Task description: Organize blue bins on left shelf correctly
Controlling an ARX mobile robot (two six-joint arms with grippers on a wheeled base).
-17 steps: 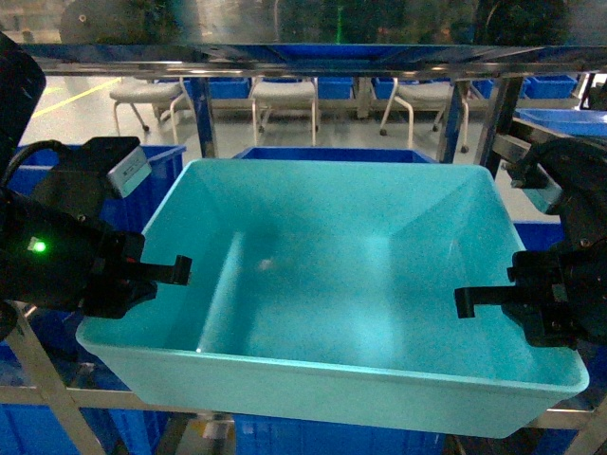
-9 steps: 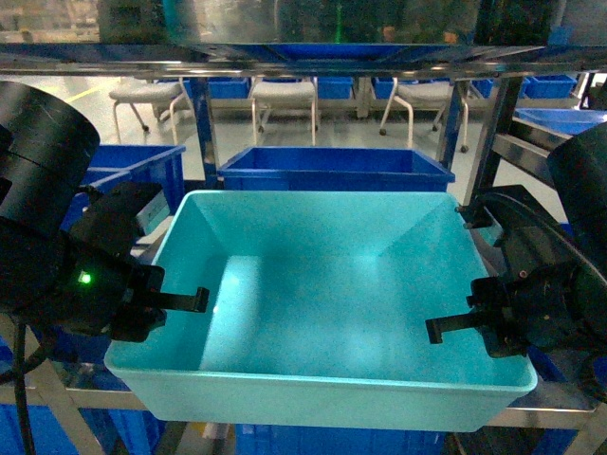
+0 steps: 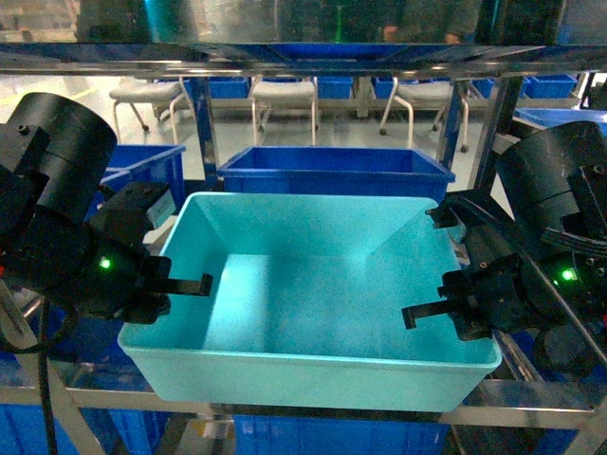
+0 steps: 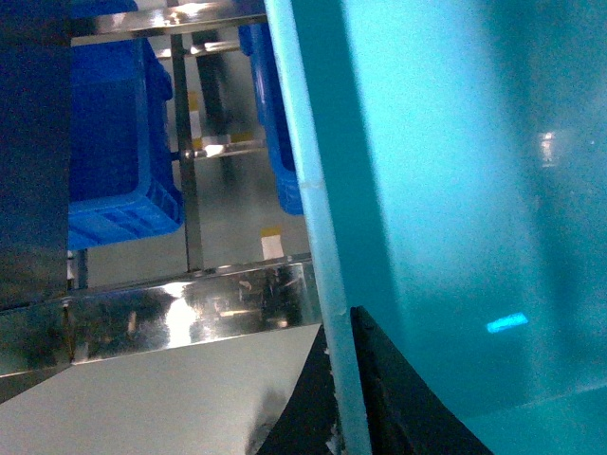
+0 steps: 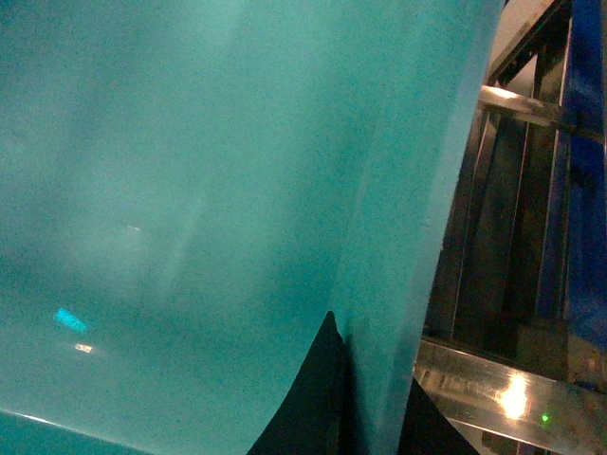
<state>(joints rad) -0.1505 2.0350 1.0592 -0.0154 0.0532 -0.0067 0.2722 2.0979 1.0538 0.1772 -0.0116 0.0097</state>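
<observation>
The light turquoise bin (image 3: 313,284) hangs level between my two grippers inside the left shelf (image 3: 285,63), its front edge over the lower steel rail (image 3: 76,393). My left gripper (image 3: 194,284) is shut on the bin's left wall, one finger inside the tub. My right gripper (image 3: 417,311) is shut on the right wall in the same way. In the left wrist view the pale rim (image 4: 313,209) runs between the fingers of the left gripper (image 4: 343,403). In the right wrist view the right gripper (image 5: 375,412) pinches the bin (image 5: 190,190) wall. The tub holds nothing.
A royal-blue bin (image 3: 332,169) stands just behind the turquoise one, another (image 3: 142,161) at the left, more below. Shiny steel rails (image 4: 190,313) and uprights (image 5: 493,389) flank the tub on both sides. White chairs (image 3: 285,95) stand far behind the rack.
Both arms have reached forward with the turquoise bin, carrying it away from the camera and deeper into the shelf. Both grips are unchanged.
</observation>
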